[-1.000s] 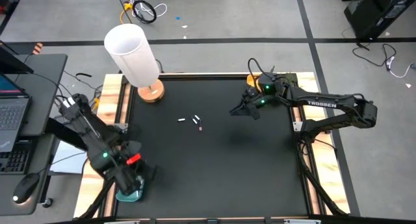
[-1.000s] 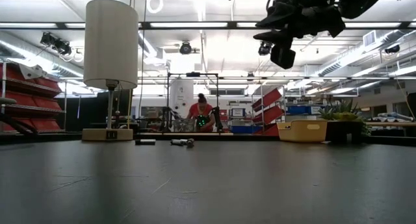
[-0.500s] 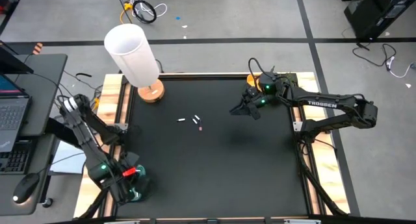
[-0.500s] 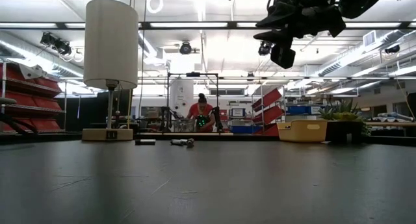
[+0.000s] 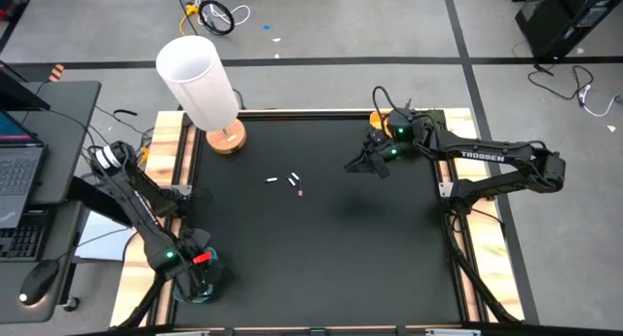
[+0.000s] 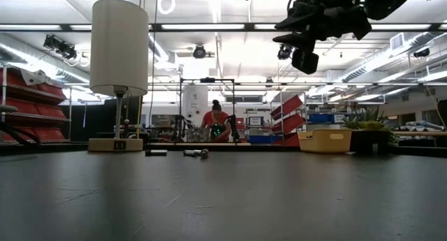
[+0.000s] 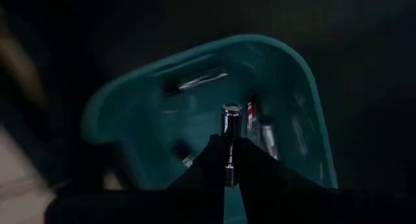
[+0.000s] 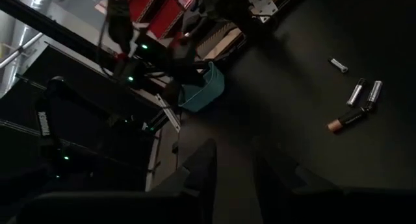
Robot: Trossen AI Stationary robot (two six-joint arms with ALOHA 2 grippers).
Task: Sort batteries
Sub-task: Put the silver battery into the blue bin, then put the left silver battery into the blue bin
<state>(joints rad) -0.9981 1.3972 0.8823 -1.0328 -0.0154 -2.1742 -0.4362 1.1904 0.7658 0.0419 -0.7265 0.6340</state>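
I have the left gripper [image 7: 225,160] over the teal tray [image 7: 130,100] at the near left corner of the black table [image 5: 321,248]. Its fingers are pinched narrow on a silver battery [image 7: 230,130], held upright above the tray's inside. More batteries [image 7: 263,130] lie in the tray, one of them with a reddish end.

The right gripper [image 5: 356,167] hangs above the far right part of the table, its arm printed "TROSSEN" in white. From the right wrist view I cannot tell how wide its fingers stand; nothing shows between them.

A few loose batteries [image 5: 293,184] lie on the table's middle, well apart from both grippers. A white-shaded lamp [image 5: 200,83] stands at the far left corner, a yellow tray [image 6: 325,140] at the far right.
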